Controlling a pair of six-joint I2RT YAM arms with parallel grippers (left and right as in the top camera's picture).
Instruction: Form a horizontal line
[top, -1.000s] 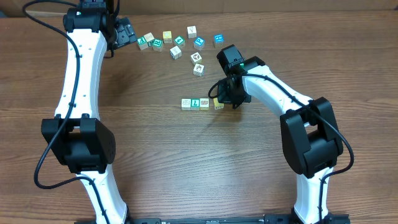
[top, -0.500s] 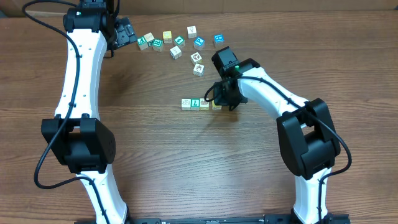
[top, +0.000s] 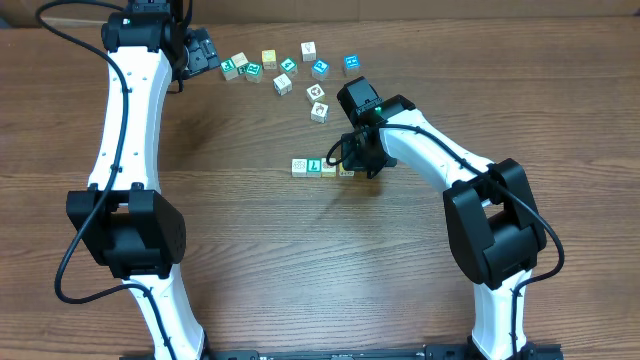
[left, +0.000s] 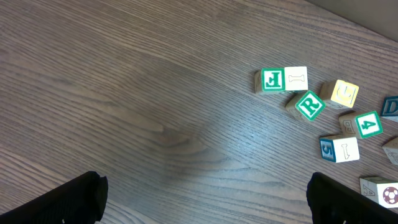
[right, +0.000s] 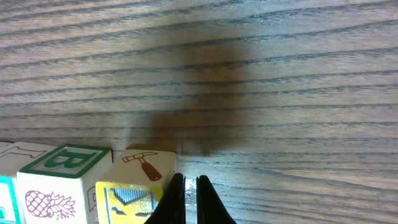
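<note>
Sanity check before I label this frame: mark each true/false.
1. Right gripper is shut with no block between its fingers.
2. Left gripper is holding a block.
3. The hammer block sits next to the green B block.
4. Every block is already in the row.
1. True. The right gripper has its fingers nearly together and nothing between them, just beside the hammer block.
2. False. The left gripper is open wide, with nothing between its fingers.
3. True. In the right wrist view the hammer block stands directly beside the green B block.
4. False. Only a short row is formed; several loose blocks lie scattered at the far side, near the left gripper.
</note>
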